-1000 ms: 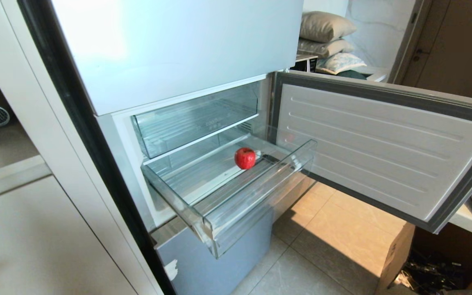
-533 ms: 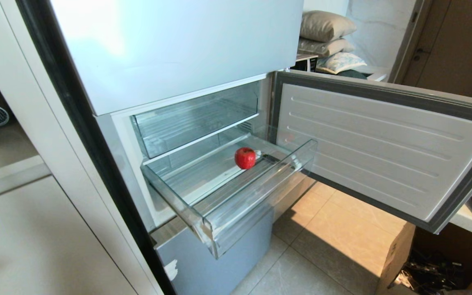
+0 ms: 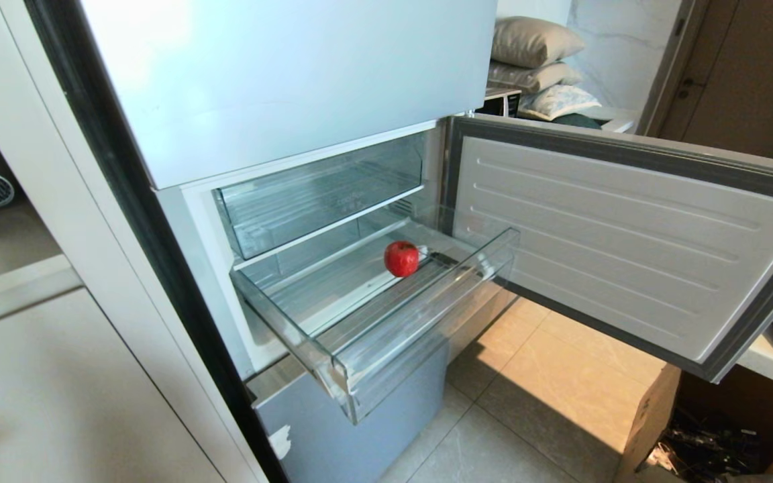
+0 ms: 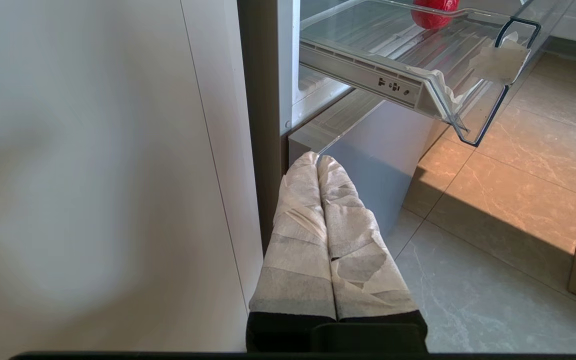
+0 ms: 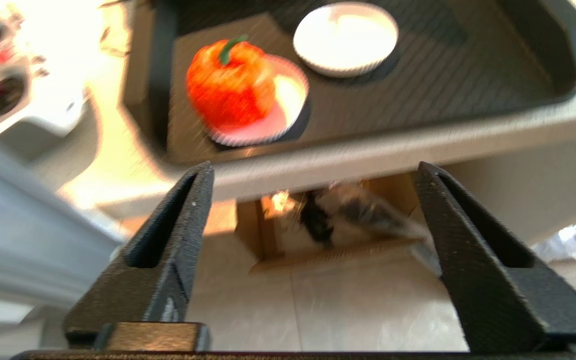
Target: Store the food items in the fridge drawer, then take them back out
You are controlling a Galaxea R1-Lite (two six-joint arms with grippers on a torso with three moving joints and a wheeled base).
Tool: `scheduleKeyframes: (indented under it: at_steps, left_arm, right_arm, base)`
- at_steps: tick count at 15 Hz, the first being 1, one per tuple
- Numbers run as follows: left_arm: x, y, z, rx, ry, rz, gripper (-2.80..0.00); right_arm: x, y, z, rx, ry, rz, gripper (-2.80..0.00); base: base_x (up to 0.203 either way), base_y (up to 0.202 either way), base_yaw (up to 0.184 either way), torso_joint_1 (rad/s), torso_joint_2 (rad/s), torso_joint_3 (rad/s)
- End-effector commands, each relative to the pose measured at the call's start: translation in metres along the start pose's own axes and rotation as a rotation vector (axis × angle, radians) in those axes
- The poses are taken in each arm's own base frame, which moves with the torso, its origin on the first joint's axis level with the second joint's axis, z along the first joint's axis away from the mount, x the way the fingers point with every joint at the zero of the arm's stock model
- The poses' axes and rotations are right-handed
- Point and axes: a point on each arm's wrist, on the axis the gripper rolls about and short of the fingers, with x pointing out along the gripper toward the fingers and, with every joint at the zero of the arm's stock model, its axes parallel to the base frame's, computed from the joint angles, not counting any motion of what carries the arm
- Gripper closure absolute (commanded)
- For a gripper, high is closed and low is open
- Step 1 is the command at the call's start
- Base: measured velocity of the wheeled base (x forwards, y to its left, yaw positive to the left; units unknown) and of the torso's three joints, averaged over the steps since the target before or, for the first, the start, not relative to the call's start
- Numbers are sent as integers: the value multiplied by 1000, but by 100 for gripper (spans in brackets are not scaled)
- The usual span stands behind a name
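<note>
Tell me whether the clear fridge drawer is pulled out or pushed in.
Pulled out: the fridge drawer juts past the fridge front, a red food item on its floor.

Warm sunlight falls across the floor tiles in a bright patch, with the open fridge door throwing a slanted shadow over them. The upper fridge front has a soft white glare at its left. The right wrist view is smeared with motion blur, the orange pumpkin fuzzy and the counter washed out. The left wrist view is sharp.
</note>
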Motion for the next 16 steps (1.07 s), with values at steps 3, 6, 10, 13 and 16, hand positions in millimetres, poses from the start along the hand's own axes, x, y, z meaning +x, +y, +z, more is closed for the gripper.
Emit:
scheduleKeyframes:
  at_steps: [3,6,10,13,16]
  left_arm:
    - [0,0,0,-1,2,0,0]
    - [0,0,0,-1,2,0,0]
    - [0,0,0,-1,2,0,0]
    - [0,0,0,-1,2,0,0]
    - [0,0,0,-1,2,0,0]
  right_arm:
    - [53,-6,-14,0,13,-10,-280]
    - [99,6,-10,-10,-64,49,-280]
    - [137,32,-17,-37,-92,129,-280]
    - [152,44,-23,-45,-97,159,-280]
    - [166,52,-34,-62,-85,175,-280]
  base:
    - [0,0,0,0,0,0]
    - [0,0,0,0,0,0]
    - [0,0,0,0,0,0]
    - [0,0,0,0,0,0]
    - [0,0,0,0,0,0]
